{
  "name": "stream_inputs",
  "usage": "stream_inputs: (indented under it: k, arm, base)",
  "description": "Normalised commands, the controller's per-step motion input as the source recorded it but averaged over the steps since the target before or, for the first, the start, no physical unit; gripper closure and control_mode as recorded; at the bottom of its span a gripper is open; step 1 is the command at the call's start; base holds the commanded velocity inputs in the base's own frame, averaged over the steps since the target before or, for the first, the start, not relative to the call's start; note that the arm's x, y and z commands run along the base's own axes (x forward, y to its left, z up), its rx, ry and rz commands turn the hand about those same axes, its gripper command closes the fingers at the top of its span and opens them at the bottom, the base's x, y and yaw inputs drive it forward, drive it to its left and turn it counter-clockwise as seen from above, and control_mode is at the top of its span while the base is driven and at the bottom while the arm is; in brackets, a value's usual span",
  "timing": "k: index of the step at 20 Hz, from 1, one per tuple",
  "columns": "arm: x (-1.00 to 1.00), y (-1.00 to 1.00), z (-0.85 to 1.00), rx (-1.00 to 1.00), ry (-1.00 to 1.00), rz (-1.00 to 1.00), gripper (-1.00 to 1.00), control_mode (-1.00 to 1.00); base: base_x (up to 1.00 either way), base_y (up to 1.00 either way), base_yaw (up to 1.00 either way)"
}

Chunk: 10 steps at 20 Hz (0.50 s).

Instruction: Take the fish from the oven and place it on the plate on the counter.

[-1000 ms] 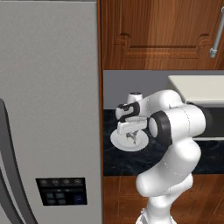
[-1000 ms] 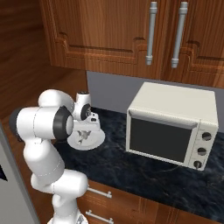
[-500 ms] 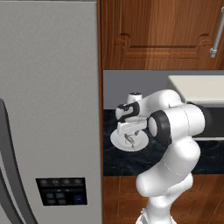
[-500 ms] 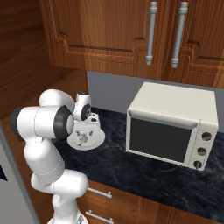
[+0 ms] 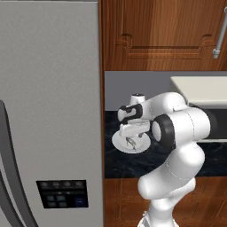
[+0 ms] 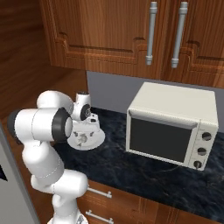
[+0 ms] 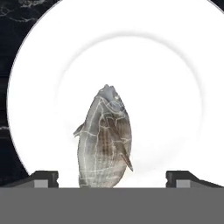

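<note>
The fish (image 7: 105, 140), small, grey and scaled, lies flat on the round white plate (image 7: 175, 65), a little off its middle. The plate (image 5: 116, 140) (image 6: 98, 139) rests on the black speckled counter (image 6: 144, 170). My gripper (image 7: 111, 178) hangs just above the plate, pointing down at it, open. Its fingertips (image 7: 43, 177) stand wide on either side of the fish's tail end and do not touch it. From the base, the gripper (image 5: 133, 132) (image 6: 84, 131) hovers over the fish (image 5: 131, 142) (image 6: 81, 138). The oven is in view.
A cream countertop appliance (image 6: 170, 129) with a dark window and round knobs stands right of the plate, door closed. A tall grey fridge (image 5: 48, 111) borders the counter on the left. Brown wood wall cabinets (image 6: 131, 35) hang above.
The fingers have spread wide apart and let go of the fish, which now lies on the plate. The arm has hardly moved.
</note>
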Motion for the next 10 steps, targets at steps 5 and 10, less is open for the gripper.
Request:
stream_inputs:
  k: [5, 10]
  arm:
    - [-0.97, -0.29, 0.00, 0.12, -0.05, 0.00, -1.00, -1.00]
    - [-0.75, -0.15, 0.35, 0.10, -0.05, 0.00, -1.00, -1.00]
  base:
    - [0.00, 0.00, 0.00]
    - [0.00, 0.00, 0.00]
